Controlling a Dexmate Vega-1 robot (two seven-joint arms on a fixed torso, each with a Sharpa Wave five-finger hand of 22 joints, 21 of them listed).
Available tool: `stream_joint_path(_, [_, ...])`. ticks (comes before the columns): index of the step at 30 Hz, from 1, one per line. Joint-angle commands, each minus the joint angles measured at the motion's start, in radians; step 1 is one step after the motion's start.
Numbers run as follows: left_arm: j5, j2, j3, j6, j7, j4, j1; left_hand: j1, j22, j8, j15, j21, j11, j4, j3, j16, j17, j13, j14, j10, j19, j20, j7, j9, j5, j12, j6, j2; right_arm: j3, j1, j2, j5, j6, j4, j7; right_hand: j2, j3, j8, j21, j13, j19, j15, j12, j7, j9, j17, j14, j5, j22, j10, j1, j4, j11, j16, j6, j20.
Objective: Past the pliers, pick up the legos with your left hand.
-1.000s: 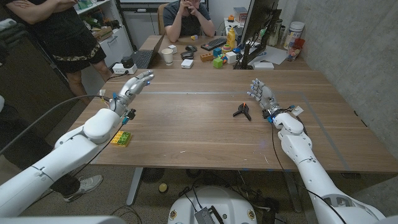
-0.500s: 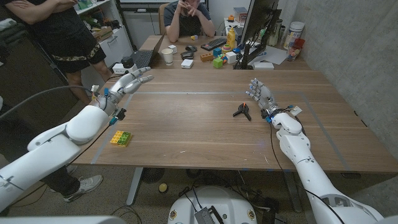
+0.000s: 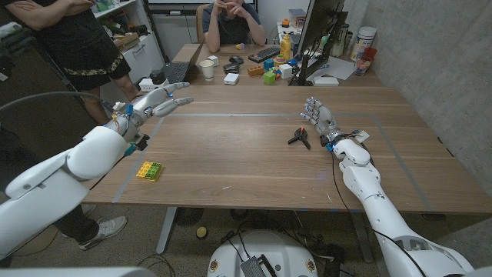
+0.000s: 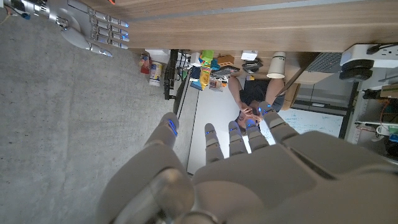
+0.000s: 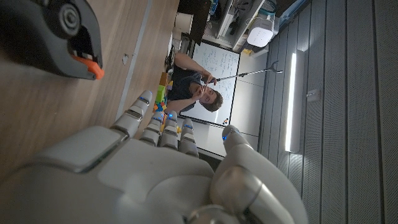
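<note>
Legos (image 3: 149,170) lie on the table, well behind (nearer the robot) the left hand's (image 3: 157,102) fingers (image 3: 181,101).

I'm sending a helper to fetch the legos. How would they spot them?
On the wooden table, look near the front edge on the robot's left side. The legos lie there alone: a small flat yellow and green block, unlike the black pliers far across.

matt wooden table (image 3: 254,165), glossy plastic legos (image 3: 149,171)
</note>
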Motion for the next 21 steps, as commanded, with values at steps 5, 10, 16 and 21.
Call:
stream_joint_path(5, [0.384, -0.143, -0.117, 0.175, -0.219, -0.305, 0.156, 0.07, 0.002, 0.015, -0.033, -0.006, -0.039, -0.027, -0.003, 0.021, 0.003, 0.005, 0.066, 0.064, 0.059, 0.033, -0.044, 0.003, 0.008, 0.018, 0.087, -0.026, -0.012, 0.031, 0.008, 0.001, 0.027, 0.046, 0.053, -0.009, 0.0, 0.005, 0.003, 0.003, 0.007, 0.004, 0.004, -0.005, 0.002, 0.004, 0.002, 0.003, 0.004, 0.005, -0.002, 0.0, 0.001, 0.006, 0.005, 0.001])
stream_joint_path(10, [0.454, -0.184, -0.121, 0.188, -0.305, -0.338, 0.168, 0.085, 0.003, 0.016, -0.036, -0.003, -0.037, -0.028, -0.006, 0.021, 0.003, 0.005, 0.08, 0.079, 0.081, 0.046, -0.044, 0.003, 0.008, 0.021, 0.106, -0.036, -0.014, 0.027, 0.009, 0.0, 0.03, 0.038, 0.057, -0.01, -0.001, 0.005, 0.003, 0.003, 0.007, 0.004, 0.004, -0.005, 0.002, 0.004, 0.002, 0.003, 0.004, 0.005, -0.003, 0.001, 0.002, 0.006, 0.005, 0.002])
stream_joint_path(16, [0.532, -0.197, -0.114, 0.228, -0.429, -0.35, 0.162, 0.091, 0.004, -0.017, -0.009, -0.037, -0.026, -0.016, -0.039, -0.002, 0.006, 0.007, 0.022, 0.019, 0.05, 0.091, -0.032, 0.004, 0.003, -0.007, 0.048, -0.088, -0.012, 0.008, 0.009, 0.001, 0.031, 0.013, 0.049, -0.012, -0.004, 0.005, 0.003, 0.003, 0.007, 0.006, 0.004, -0.005, 0.002, 0.005, 0.002, 0.003, 0.004, 0.006, -0.008, 0.003, 0.004, 0.007, 0.004, 0.002])
stream_joint_path(21, [0.635, -0.198, -0.082, 0.272, -0.486, -0.343, 0.149, 0.103, 0.004, -0.018, -0.002, -0.057, -0.026, -0.014, -0.046, -0.003, 0.007, 0.008, -0.004, -0.005, 0.027, 0.096, -0.032, 0.005, 0.005, -0.012, 0.027, -0.096, -0.013, -0.011, 0.009, -0.001, 0.027, -0.018, 0.034, -0.014, -0.007, 0.005, 0.003, 0.003, 0.007, 0.006, 0.004, -0.005, 0.002, 0.006, 0.002, 0.003, 0.004, 0.007, -0.012, 0.005, 0.006, 0.008, 0.004, 0.004])
